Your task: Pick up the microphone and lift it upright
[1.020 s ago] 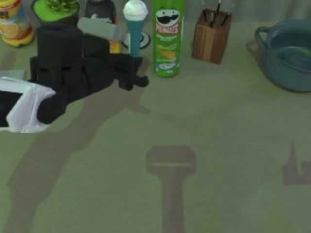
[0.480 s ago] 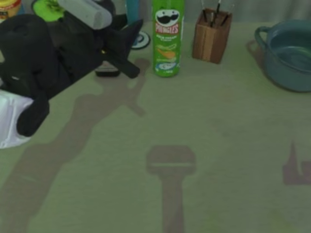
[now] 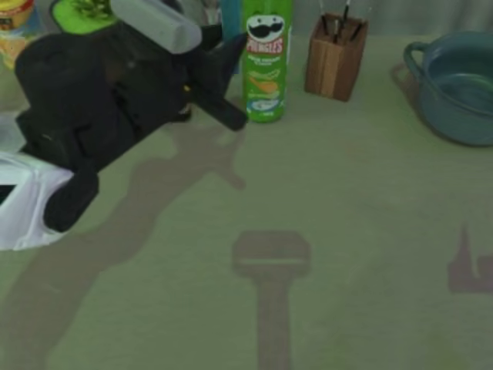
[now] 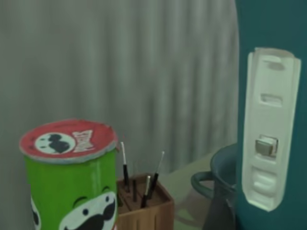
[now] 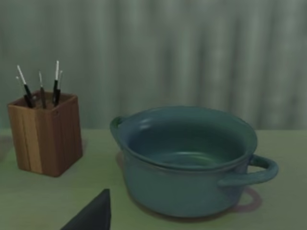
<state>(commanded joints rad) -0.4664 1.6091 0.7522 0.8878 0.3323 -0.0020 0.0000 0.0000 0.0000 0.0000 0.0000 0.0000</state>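
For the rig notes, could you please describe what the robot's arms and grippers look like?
The left arm is bulky matte black, with a white shell section near its lower end and a pale grey cylinder on top. Its dark, pointed fingers taper. Of the right gripper, only one dark finger tip shows.

The left arm's chunky matte-black tool point(image 3: 212, 89) is showing blocky housings and tapered dark fingers, a pale grey cylinder point(image 3: 154, 23) riding on top, a glossy white shell point(image 3: 27, 204) trailing behind.

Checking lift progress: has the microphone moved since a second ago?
Yes. The microphone has risen; against the fixed Pringles can, its white head has left the top view and its handle sits closer.
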